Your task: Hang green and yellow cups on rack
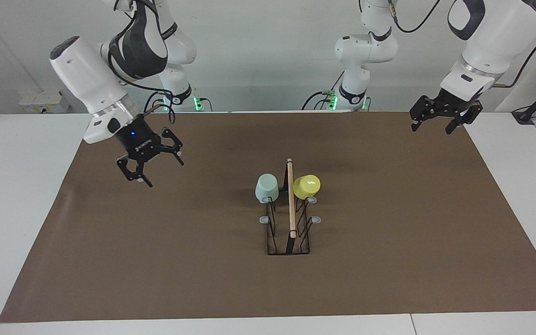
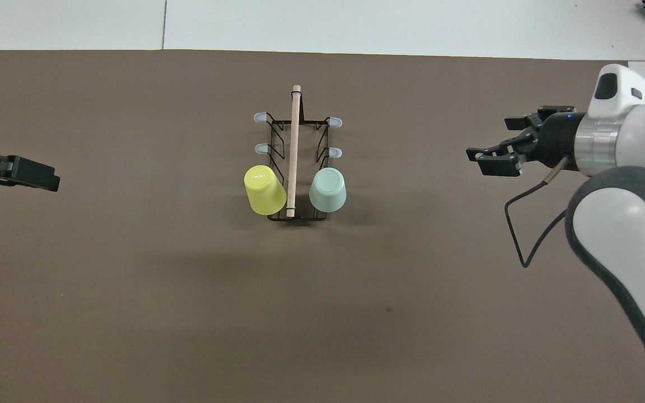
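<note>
The green cup (image 1: 266, 187) and yellow cup (image 1: 306, 186) are sitting upturned on the rack (image 1: 289, 232) — overhead revealing their bases — while the left gripper (image 1: 445, 122) and right gripper (image 1: 154, 166) are hanging released, empty, over the mat (image 1: 389, 242).

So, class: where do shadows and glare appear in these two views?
Facing view: a glare spot on the yellow cup and soft shadow beside the green cup; overhead view: a broad faint shadow on the brown mat near the rack.
</note>
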